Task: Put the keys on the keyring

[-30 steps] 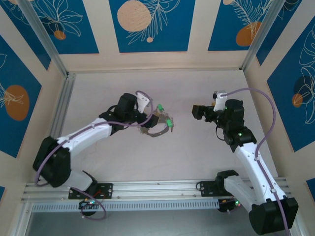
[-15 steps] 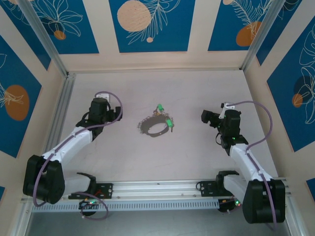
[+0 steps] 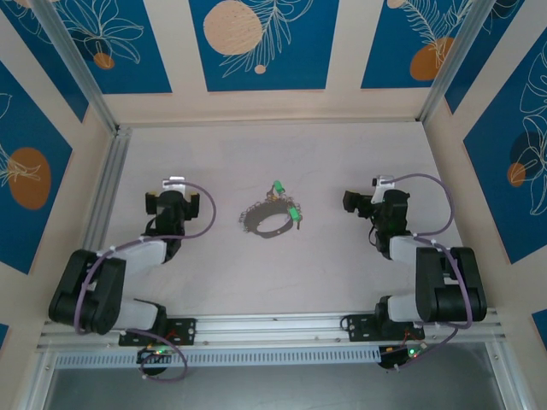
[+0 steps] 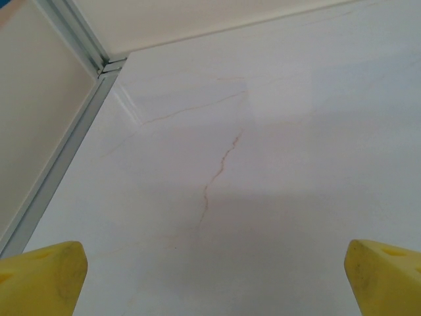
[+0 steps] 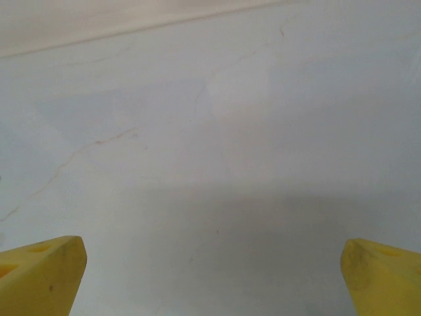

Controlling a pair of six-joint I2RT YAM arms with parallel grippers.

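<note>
- Keyring (image 3: 270,231) lies mid-desk (image 3: 342,273), between the arms. Green-headed keys (image 3: 294,214) sit at its far-right edge. You cannot tell whether they are threaded.
- Left end effector (image 3: 173,202) and right end effector (image 3: 357,202) are both released, jaws wide, holding nothing, well apart from the ring.
- Step: looks like an idle pose, no grasp in hand.
- Next: if the keys are loose, you need a fine pinch on one tiny head while the other arm steadies the ring.

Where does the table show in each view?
Top: the table spans the middle, keyring at its centre.
Left wrist: table from the bottom up to the corner rail.
Right wrist: table from the bottom almost to the top.
Shared: the seam where table meets wall.
</note>
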